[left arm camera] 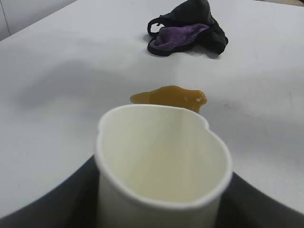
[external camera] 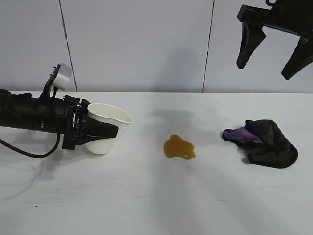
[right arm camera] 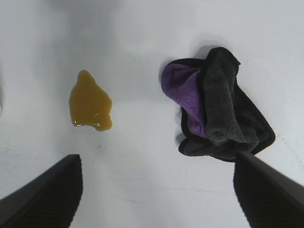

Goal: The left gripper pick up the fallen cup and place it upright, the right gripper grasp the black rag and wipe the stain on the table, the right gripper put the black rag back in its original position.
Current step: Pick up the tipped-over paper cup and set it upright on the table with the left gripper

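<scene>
Two claws mine. Left claw (external camera: 105, 131) clamps cup (external camera: 108, 117), upright at tabletop (external camera: 146, 196) left. Right claw (external camera: 271, 62) spread wide, empty, high above rag (external camera: 266, 142). Stain (external camera: 179, 147) between cup and rag.

A lab-like test space: bare white table (external camera: 146, 205) before plain grey wall panels (external camera: 137, 44).

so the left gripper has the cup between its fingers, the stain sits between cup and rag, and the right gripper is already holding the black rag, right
Not quite. The right gripper hangs open above the table, holding nothing; the black rag lies untouched below it, as the exterior view shows. The rest holds: the left gripper has the cup between its fingers, with the stain between cup and rag.
</scene>
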Tool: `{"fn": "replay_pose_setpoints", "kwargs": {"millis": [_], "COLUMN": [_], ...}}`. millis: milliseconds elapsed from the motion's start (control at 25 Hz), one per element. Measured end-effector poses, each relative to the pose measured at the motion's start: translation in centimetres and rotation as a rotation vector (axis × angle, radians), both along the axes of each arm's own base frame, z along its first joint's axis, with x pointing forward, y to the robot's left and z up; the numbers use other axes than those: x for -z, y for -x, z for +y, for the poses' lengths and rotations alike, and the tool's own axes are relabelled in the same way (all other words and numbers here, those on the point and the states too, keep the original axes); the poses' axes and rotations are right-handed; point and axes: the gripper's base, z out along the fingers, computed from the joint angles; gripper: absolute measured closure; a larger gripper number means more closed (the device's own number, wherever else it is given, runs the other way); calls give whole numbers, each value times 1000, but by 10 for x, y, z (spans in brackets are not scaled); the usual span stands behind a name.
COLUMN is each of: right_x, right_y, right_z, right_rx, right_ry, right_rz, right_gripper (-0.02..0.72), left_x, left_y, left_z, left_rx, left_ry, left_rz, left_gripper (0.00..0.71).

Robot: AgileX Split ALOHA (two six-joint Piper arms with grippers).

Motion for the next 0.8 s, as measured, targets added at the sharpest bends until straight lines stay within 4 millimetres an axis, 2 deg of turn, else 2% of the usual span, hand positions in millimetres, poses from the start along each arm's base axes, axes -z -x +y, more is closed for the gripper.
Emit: {"fn": "replay_pose_setpoints", "kwargs": {"millis": [280, 600, 800], "right_x": [0, 0, 0], "right_y": [0, 0, 0], "right_z": [0, 0, 0], "right_rx": [0, 0, 1], "right_ry": [-1, -2, -2], "right_rz": [0, 0, -1], "right_gripper": [104, 104, 104], "left_x": [0, 0, 8], "left_y": [-2, -2, -1], "left_z": [9, 9, 8], "left_rx": [-23, -23, -28], "left_ry": [0, 0, 19], "left_rz": [1, 2, 28], "left_gripper": [332, 332, 332]}}
